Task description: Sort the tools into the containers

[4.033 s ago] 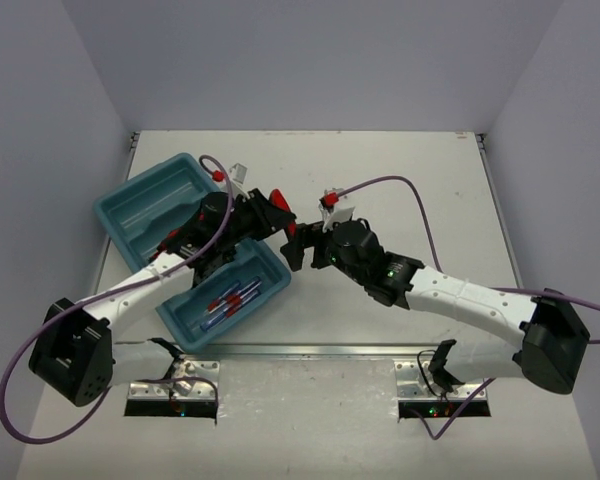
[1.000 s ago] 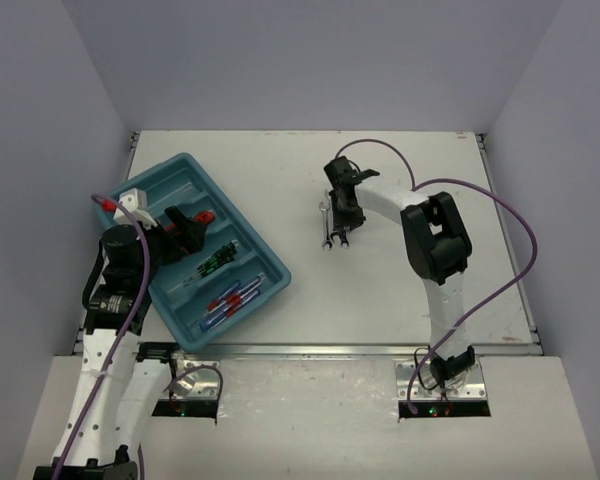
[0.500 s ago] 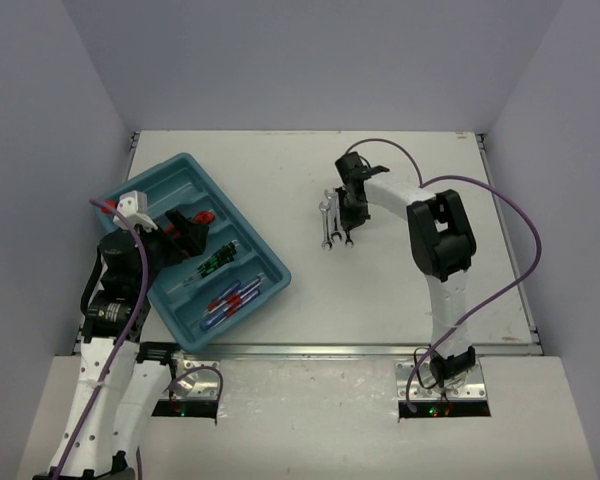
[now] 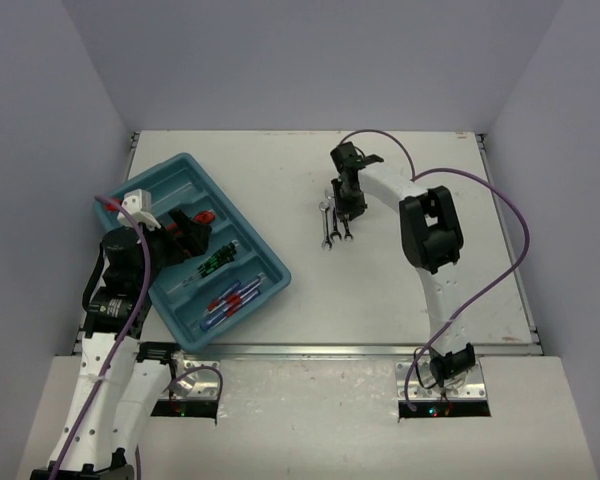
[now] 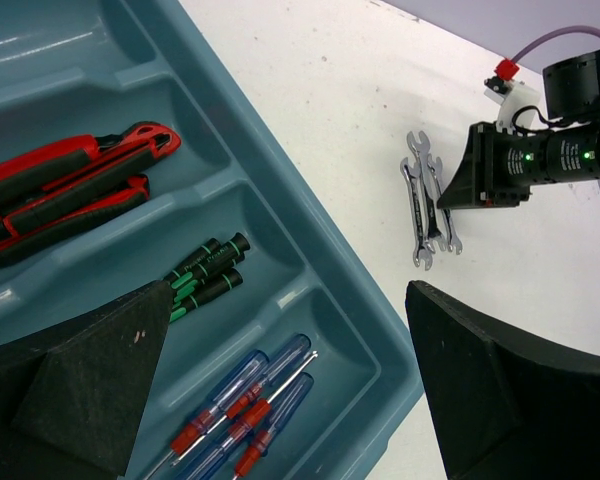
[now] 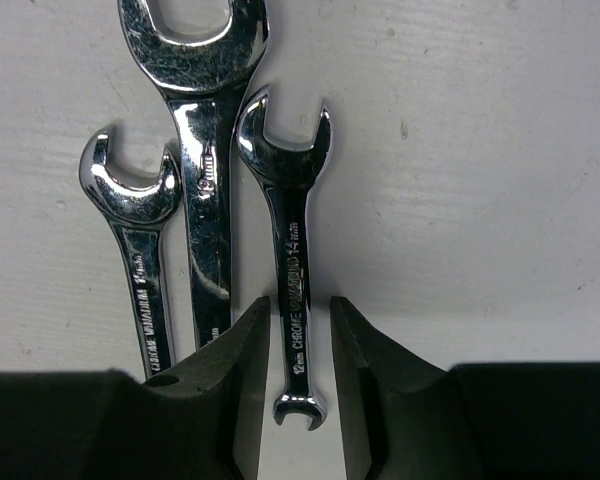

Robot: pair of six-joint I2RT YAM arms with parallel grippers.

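Note:
The teal tray (image 4: 145,195) lies at the left. Its compartments hold red-and-black utility knives, black screwdrivers with green marks (image 5: 205,275) and blue-and-red screwdrivers (image 5: 245,400). My left gripper (image 4: 190,228) hangs wide open above the tray, holding nothing. Three silver wrenches (image 4: 330,225) lie side by side on the table. My right gripper (image 6: 300,302) is down on them, its narrowly open fingers either side of the rightmost wrench (image 6: 296,250), with a thin gap on each side. The middle wrench (image 6: 205,150) and left wrench (image 6: 140,250) lie just outside the left finger.
The white table (image 4: 410,290) ends in grey walls at the back and both sides. The right arm's purple cable (image 4: 500,230) loops over the right half of the table. The tray's farthest compartment (image 5: 40,50) holds nothing that I can see.
The right wrist has shifted slightly toward the back over the wrenches, and its elbow has swung left. The left arm has moved left over the tray.

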